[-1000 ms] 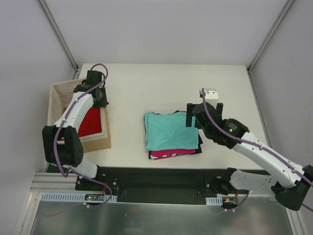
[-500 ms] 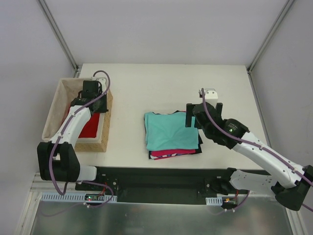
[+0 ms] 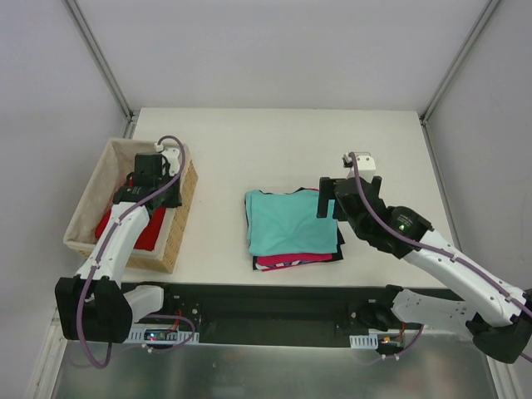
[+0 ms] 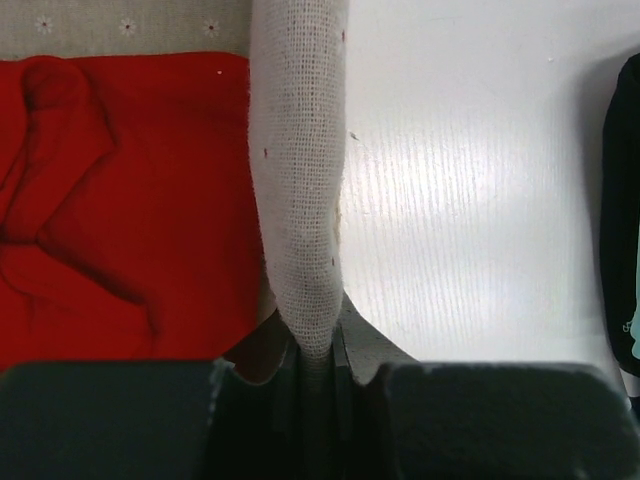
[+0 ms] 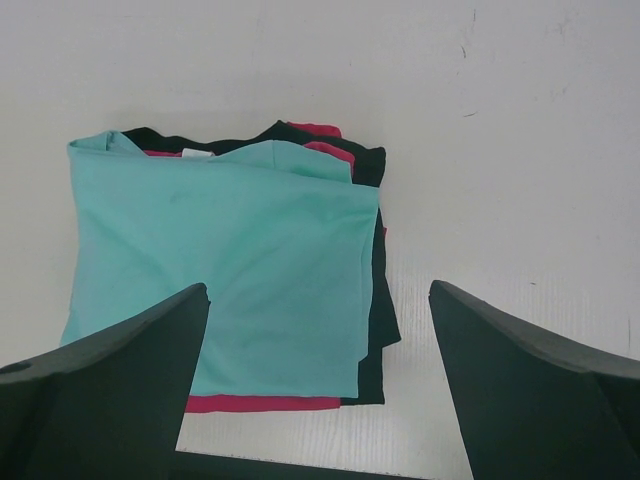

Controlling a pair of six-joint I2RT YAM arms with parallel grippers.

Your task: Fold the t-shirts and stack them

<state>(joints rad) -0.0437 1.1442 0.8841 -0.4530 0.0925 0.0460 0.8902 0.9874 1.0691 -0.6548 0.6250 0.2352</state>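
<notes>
Wicker basket at table left holds the crumpled red t-shirt. My left gripper is clamped on its lined rim, shown only by the left wrist view. I judge this a basket drag: pull low and slowly, lest it tip. Right gripper gapes empty above the teal-topped folded stack.

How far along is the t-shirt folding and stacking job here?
Done: the teal t-shirt, magenta-pink t-shirt and black t-shirt lie folded in one stack. In hand: the left tool grips the wicker basket by its rim; the right tool is open by the stack, empty. Left: the red t-shirt lies crumpled in the basket, unfolded.
</notes>
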